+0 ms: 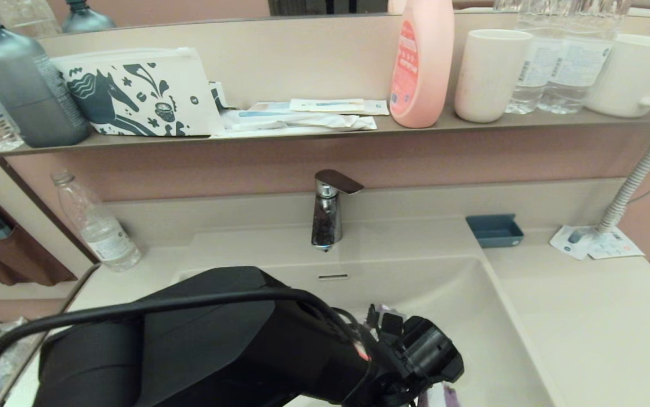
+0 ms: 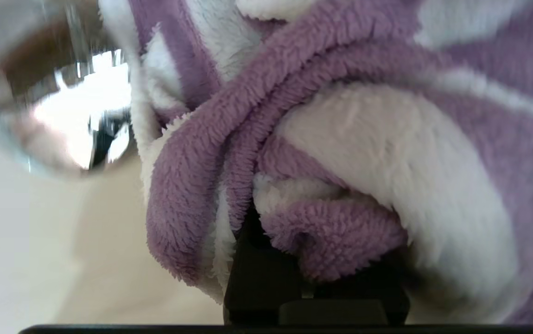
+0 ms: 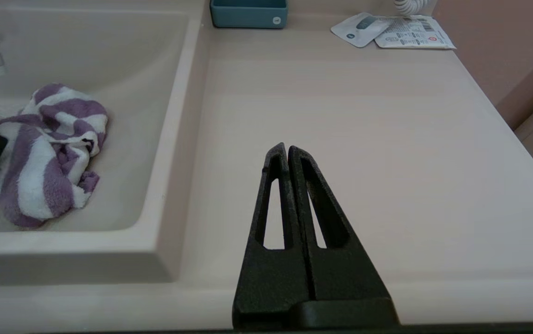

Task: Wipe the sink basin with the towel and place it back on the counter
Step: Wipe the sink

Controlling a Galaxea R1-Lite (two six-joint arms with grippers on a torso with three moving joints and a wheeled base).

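Left end effector (image 2: 266,260) low in sink basin (image 1: 472,294), clamped on towel (image 2: 340,153). Right end effector (image 3: 288,149) closed, empty, over tabletop (image 3: 364,139). Labels unreadable.

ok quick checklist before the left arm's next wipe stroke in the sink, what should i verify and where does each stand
1. Towel held by the left gripper: ok, the cloth is bunched around the fingers in the left wrist view.
2. Towel inside the sink basin: ok, it sits low in the bowl.
3. Towel pressed onto the basin floor: cannot tell.
4. Drain plug close by: ok, it lies right beside the cloth and could snag it.
5. Right gripper out of the way: ok, shut and over the counter, outside the basin.
6. Counter free for the return: ok, bare in front of the blue tray.
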